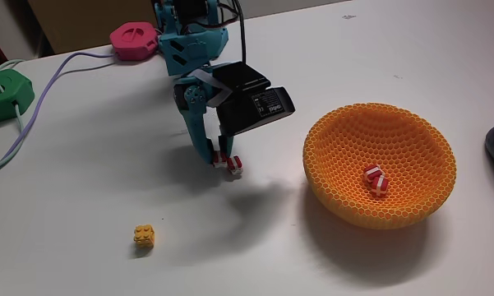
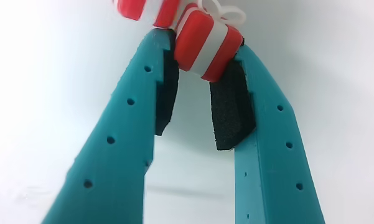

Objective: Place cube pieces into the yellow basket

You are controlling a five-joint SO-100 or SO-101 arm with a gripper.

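2 striped cubes (image 1: 376, 180) already lie in the yellow basket (image 1: 329, 136); the gripper (image 1: 221, 159) is clamped on a striped cube (image 2: 206, 43) at the table, another touching it; the studded brick (image 1: 144, 237) waits

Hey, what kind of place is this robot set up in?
Probably a hobby or lab desk rather than a factory: a plain white table, a small teal gripper on a printed-looking arm, and pink and green hexagonal boxes with cables trailing across it.
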